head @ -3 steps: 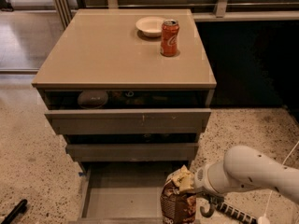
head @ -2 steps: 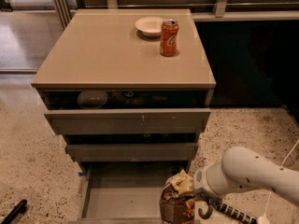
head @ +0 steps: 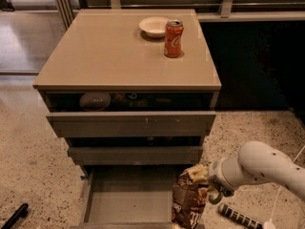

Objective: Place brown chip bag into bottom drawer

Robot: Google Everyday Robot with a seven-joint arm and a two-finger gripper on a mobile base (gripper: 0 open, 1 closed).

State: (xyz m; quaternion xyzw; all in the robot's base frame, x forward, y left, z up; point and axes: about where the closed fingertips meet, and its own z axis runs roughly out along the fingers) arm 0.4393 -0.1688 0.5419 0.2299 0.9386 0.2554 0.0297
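One brown chip bag [head: 188, 202] is seen, held upright. Its long axis runs vertical, with one cream crimped end up and the dark body hanging down. The top end is pinched by the gripper [head: 206, 178], which is reached in from the right at the level of the lowest drawer front. The bag is located over the right front part of the bottom drawer [head: 126, 199], which is pulled out. Contact between the bag's lower end and the tray floor cannot be told.

Three drawers are counted. The top one [head: 131, 124] is slightly open, with dim items inside, and the middle one [head: 135, 155] is slightly pulled out. On the cabinet top [head: 109, 56], one orange can [head: 173, 38] is stood upright just beside one white bowl [head: 153, 26].
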